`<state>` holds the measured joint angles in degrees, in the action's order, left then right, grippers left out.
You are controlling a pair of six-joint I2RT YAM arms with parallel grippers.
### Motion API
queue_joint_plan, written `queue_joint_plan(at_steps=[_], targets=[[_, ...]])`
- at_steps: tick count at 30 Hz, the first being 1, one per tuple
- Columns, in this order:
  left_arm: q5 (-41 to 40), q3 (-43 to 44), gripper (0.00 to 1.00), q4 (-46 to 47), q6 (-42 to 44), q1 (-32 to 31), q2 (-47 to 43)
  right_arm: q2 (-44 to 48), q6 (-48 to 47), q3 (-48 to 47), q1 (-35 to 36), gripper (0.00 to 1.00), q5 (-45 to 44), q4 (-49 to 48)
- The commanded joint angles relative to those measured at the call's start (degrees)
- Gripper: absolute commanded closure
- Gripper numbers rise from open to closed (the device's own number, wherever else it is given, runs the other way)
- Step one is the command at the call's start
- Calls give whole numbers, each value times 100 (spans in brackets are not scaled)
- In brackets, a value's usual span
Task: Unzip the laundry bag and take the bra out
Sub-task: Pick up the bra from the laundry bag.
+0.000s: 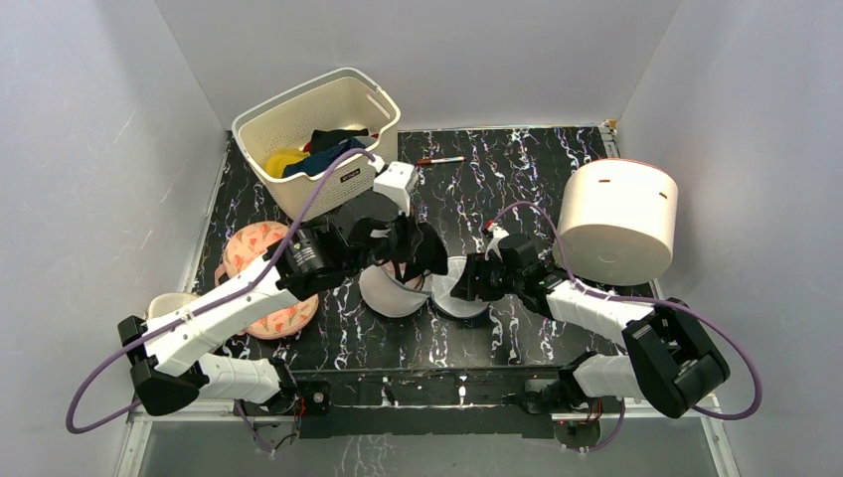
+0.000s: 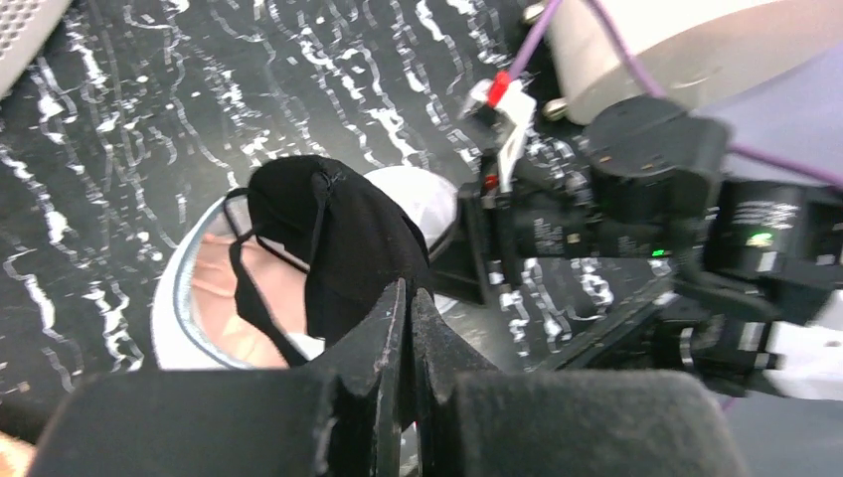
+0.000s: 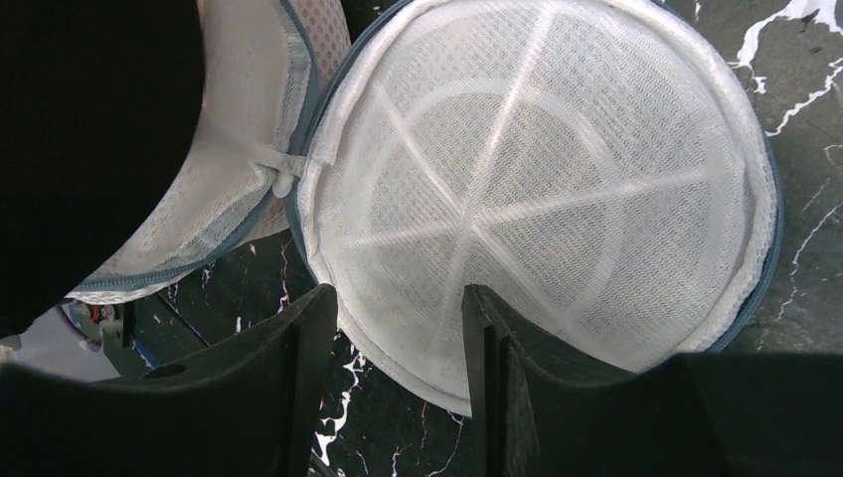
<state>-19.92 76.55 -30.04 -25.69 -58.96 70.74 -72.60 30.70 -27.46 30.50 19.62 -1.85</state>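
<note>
The left pincer is clenched, its two fingers pressed flat together, and a black cloth with thin straps runs down into the tips, so it seems pinched there (the very point of contact is hidden by the fingers). The cloth hangs over the open left half of the laundry bag, which lies unzipped with its grey-blue rim showing. Inside that half lies the pale-pink bra, partly covered by the black cloth.

The right pincer is partly closed, its fingers standing apart, and the near rim of the bag's other half sits in the gap between them; whether a finger touches the mesh I cannot tell. This half lies hollow side up, white mesh over pale ribs, joined to the first half at a short stretch of rim.

In the overhead view both halves rest side by side on the black marbled surface, towards its near edge, between the two arms. Behind the left arm stands a cream basket holding dark and yellow clothes. A white cylinder lies on its side at the far right, and a leaf-print pad lies at the left, partly under the left arm.
</note>
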Motion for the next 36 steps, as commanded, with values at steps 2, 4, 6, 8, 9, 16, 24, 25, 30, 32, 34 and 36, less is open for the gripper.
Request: queue_joint_plan(at_steps=[2, 4, 6, 8, 9, 16, 24, 25, 30, 32, 34, 36], targets=[[896, 328, 100, 357, -829, 223, -275, -11, -108, -252, 26, 53, -89, -126], [1298, 131, 100, 820, -934, 307, -467, -16, -116, -248, 21, 53, -107, -132], [1502, 54, 100, 1193, -847, 357, -609, -50, -134, -285, 26, 53, -116, -99], [1442, 249, 100, 1265, -611, 363, -628, -72, -134, -346, 26, 53, -119, -84], [1297, 584, 100, 1106, -416, 361, -508, -43, -122, -380, 25, 53, -91, -35], [156, 3147, 100, 37, 1098, 434, 800, 468, -226, -629, 26, 43, -325, 446], [-473, 4666, 100, 103, 2027, 986, 1648, 655, -453, -938, 19, 22, -364, 623], [-527, 4747, 100, 178, 2096, 1103, 1729, 653, -451, -967, 20, 20, -332, 654], [-697, 5774, 100, 102, 2214, 1699, 2345, 788, -524, -919, 25, 11, -263, 678], [-757, 5886, 100, 400, 2365, 1810, 2418, 831, -541, -931, 21, 8, -251, 733], [-929, 5927, 100, 754, 2544, 1912, 2462, 872, -564, -987, 16, 3, -263, 893], [-1112, 5967, 100, 1058, 2662, 2010, 2512, 917, -534, -965, 21, 2, -292, 861]])
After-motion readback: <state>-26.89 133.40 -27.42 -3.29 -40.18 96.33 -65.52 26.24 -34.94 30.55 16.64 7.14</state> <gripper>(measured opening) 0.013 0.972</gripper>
